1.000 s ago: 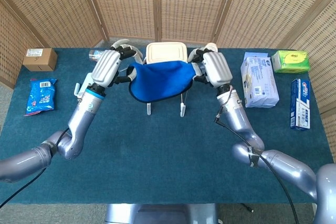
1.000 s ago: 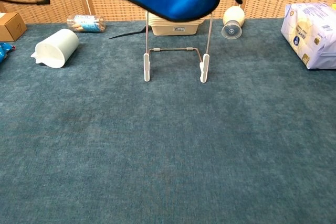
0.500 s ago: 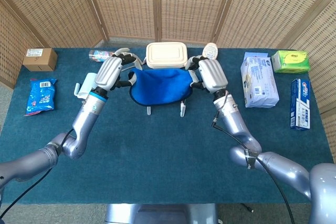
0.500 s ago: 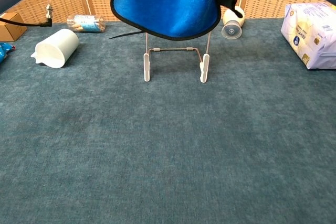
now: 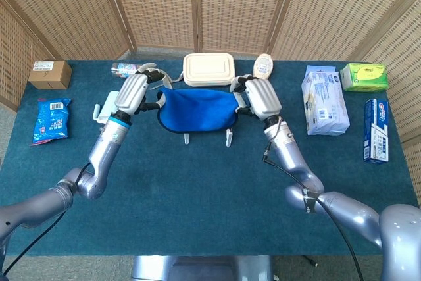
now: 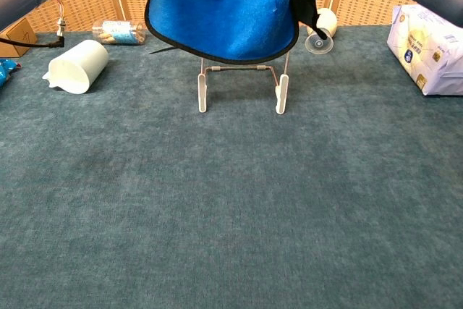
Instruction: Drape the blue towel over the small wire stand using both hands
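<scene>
The blue towel (image 5: 196, 111) (image 6: 223, 9) hangs spread over the small wire stand (image 6: 240, 86), its dark-edged lower hem covering the stand's top. The stand's white feet (image 5: 229, 139) poke out below the cloth. My left hand (image 5: 133, 93) grips the towel's left corner. My right hand (image 5: 259, 97) grips the right corner. In the chest view fingertips show at the top edge, at both upper corners of the towel.
A white pitcher (image 6: 76, 66) lies at the left, a cream lidded box (image 5: 208, 69) and a small bottle (image 5: 263, 66) behind the stand. A cardboard box (image 5: 50, 74), a blue packet (image 5: 51, 118), tissue packs (image 5: 324, 100) and boxes (image 5: 375, 130) sit along the sides.
Both hands have lowered the towel toward the table, so it now hangs lower and wider over the stand, hiding more of the wire frame.
</scene>
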Available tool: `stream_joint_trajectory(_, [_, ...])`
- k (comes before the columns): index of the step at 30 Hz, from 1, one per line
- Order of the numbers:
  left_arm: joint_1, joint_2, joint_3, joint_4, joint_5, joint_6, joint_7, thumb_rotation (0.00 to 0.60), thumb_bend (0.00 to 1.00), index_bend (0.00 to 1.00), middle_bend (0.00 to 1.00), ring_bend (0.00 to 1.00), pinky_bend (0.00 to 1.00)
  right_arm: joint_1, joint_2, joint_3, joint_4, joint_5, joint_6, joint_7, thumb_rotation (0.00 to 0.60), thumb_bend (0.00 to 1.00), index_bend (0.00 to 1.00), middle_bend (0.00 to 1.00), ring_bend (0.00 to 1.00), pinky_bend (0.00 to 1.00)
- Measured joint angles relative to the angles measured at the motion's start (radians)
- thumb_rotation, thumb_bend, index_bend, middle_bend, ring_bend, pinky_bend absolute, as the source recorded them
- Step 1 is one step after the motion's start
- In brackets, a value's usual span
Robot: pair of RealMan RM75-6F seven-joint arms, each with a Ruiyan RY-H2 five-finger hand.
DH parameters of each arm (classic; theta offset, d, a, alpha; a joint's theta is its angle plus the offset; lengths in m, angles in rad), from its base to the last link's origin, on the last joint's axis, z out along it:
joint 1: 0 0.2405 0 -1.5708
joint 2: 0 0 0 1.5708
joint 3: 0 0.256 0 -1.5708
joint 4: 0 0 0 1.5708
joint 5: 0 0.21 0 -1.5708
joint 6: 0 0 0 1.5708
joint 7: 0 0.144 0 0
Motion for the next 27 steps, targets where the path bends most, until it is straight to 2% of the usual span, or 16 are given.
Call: stream_joint_trajectory(27, [0.005,-0.055,0.022,0.067,0.012,-0.007,-0.029,0.600,0.57,0.79,0.45,0.34,0.14,-0.002,-0.047,-0.018,0.086,-0.002,-0.017,0.040,0.600,0.48,0.91,0.48,0.38,0.46])
